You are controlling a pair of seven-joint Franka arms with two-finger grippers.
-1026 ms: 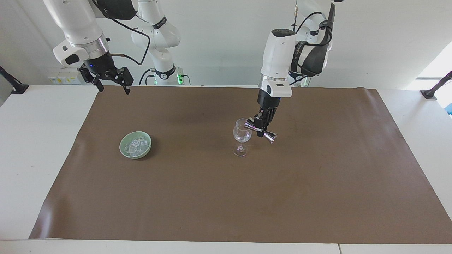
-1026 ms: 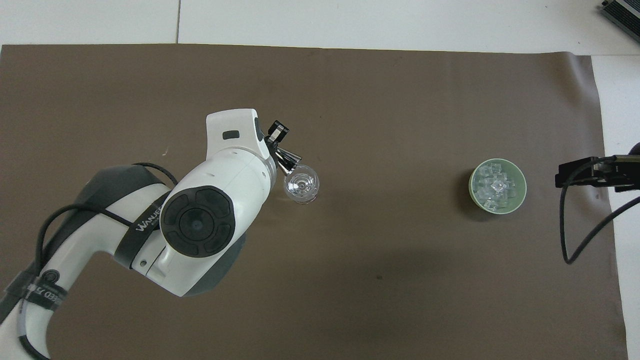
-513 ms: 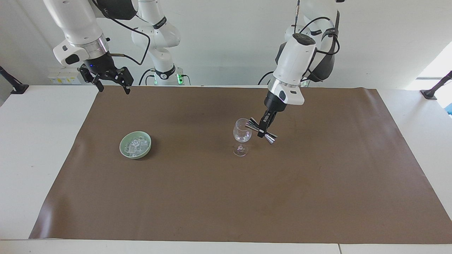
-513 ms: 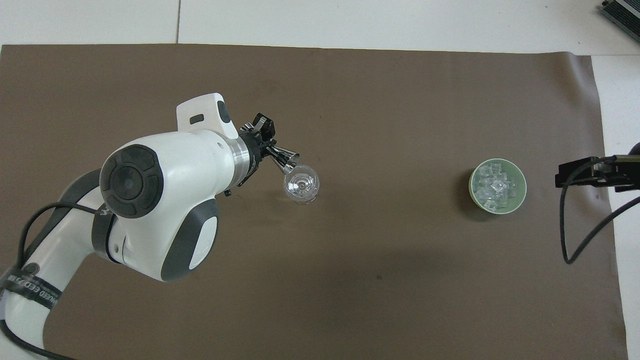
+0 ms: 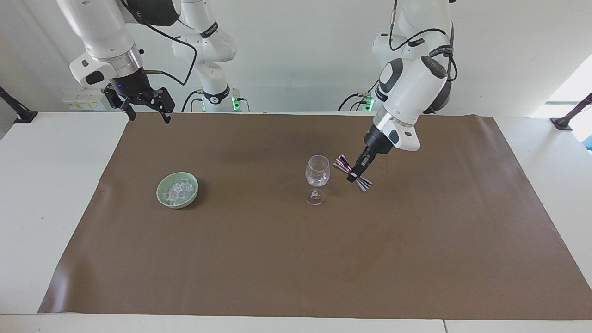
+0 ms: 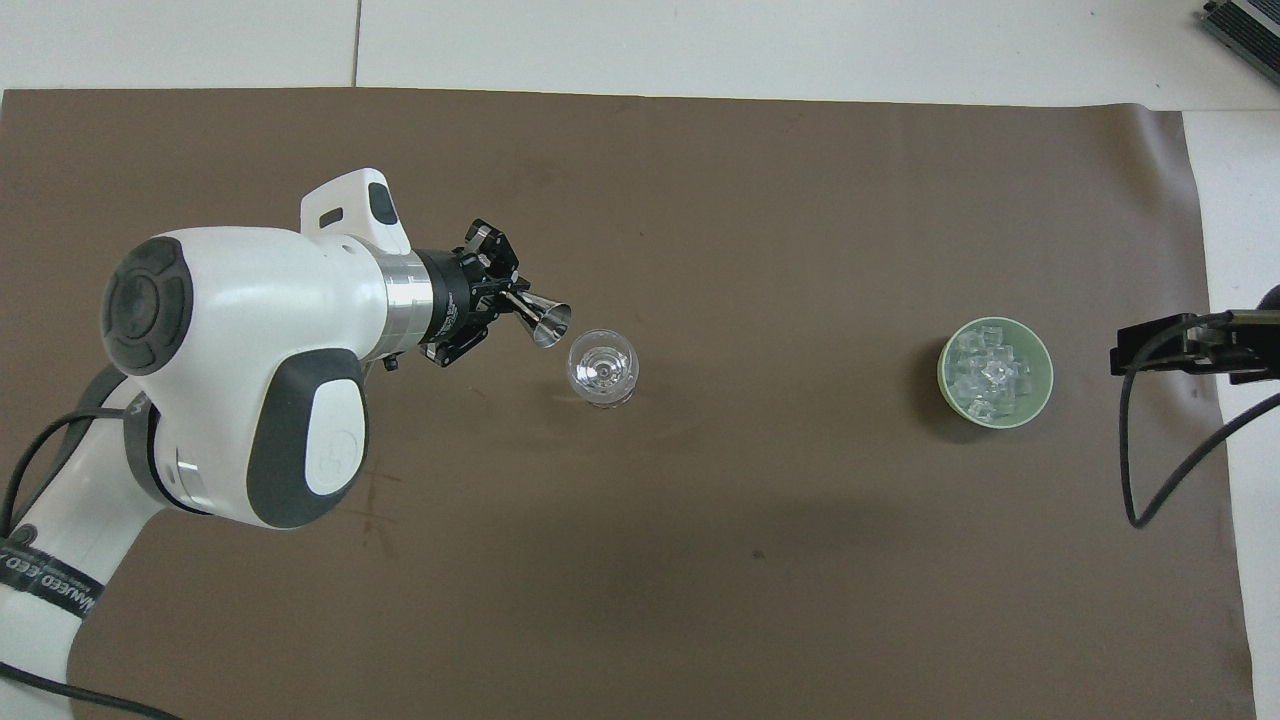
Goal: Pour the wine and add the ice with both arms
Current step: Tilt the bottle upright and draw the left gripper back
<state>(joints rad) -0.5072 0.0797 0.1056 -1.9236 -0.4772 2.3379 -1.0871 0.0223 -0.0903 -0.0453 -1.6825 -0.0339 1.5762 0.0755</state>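
A clear stemmed wine glass stands upright mid-mat. Whether wine is in it I cannot tell. My left gripper is shut on the waist of a silver double-cone jigger. The jigger hangs tilted beside the glass's rim, toward the left arm's end, one mouth facing the glass with a small gap between. The ice lies heaped in a pale green bowl toward the right arm's end. My right gripper waits open and raised over the mat's edge.
A brown mat covers most of the white table. Black clamp posts stand at the table's corners nearest the robots. A dark device sits at the corner farthest from them, at the right arm's end.
The left arm swung toward its own end of the table, drawing the jigger off the glass's rim to hang beside it. The right arm, glass and bowl have not moved.
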